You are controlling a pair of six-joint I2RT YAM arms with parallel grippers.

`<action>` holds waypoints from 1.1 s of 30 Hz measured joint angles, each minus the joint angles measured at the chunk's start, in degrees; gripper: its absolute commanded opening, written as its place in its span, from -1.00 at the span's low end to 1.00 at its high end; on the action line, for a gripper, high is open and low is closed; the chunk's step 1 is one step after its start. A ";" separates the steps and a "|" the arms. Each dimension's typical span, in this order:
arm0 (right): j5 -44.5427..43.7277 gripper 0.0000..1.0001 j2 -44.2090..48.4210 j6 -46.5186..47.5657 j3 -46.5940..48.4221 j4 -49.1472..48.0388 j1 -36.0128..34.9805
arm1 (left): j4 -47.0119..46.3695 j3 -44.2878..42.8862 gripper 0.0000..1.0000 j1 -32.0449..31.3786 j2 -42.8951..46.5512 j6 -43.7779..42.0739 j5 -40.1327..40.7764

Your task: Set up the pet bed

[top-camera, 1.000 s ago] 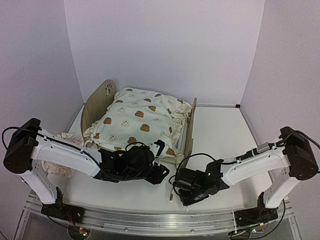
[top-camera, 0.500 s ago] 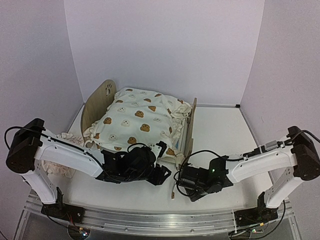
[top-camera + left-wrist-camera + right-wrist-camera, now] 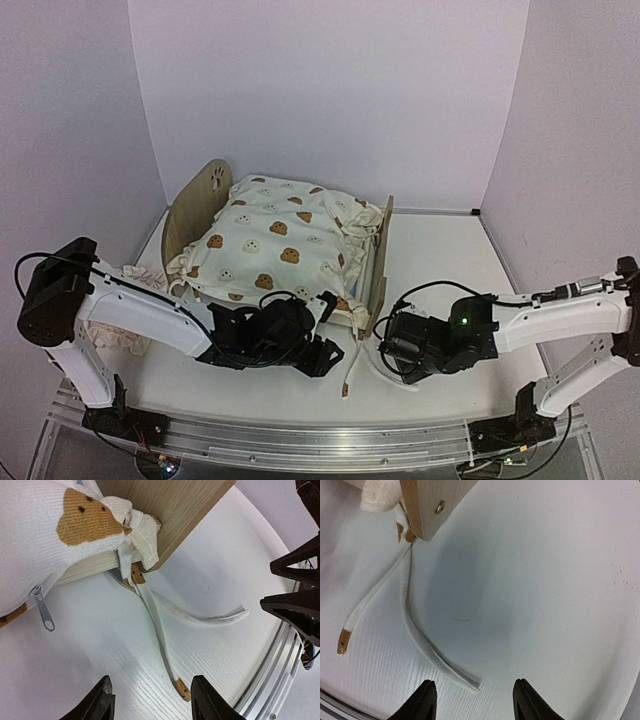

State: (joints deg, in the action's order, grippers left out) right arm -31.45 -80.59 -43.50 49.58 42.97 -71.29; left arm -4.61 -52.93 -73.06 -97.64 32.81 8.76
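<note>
Cream quilt (image 3: pixel 280 235) in plywood pet bed (image 3: pixel 195 208)

Lab booth, bare lilac walls (image 3: pixel 330 90)

We find no words, numbers or brand labels; only a paw-print cutout (image 3: pixel 218 181) marks the pet bed (image 3: pixel 192 218) headboard

The pet bed (image 3: pixel 378 262) is pale bare wood, matt, its grain plain on the cut edges, with one shiny metal screw (image 3: pixel 439 507) set in it. The quilt (image 3: pixel 280 235) over it is soft ribbed cloth with a small metal zip pull (image 3: pixel 45 616), and its ties (image 3: pixel 159 630) are flat woven tape. The table (image 3: pixel 450 265) is white and faintly grained, with a dull sheen.
</note>
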 measured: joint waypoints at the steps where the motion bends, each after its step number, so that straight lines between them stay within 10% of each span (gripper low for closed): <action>1: 0.45 0.09 0.08 -0.48 -0.52 -0.09 0.00 | -0.02 0.00 0.05 0.00 -0.21 0.01 0.08; 19: 12.38 -0.14 -5.28 1.72 -7.78 -13.10 1.27 | -5.26 -4.48 0.03 1.75 -4.84 -1.61 3.97; 33: 15.65 -1.00 -5.76 4.06 -11.04 -19.38 4.25 | -9.45 -8.79 -0.03 3.76 -12.85 -3.03 3.59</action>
State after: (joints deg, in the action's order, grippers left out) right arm -15.80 -86.34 -39.44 38.54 23.59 -67.03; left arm -14.06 -61.72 -69.30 -110.49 29.78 12.36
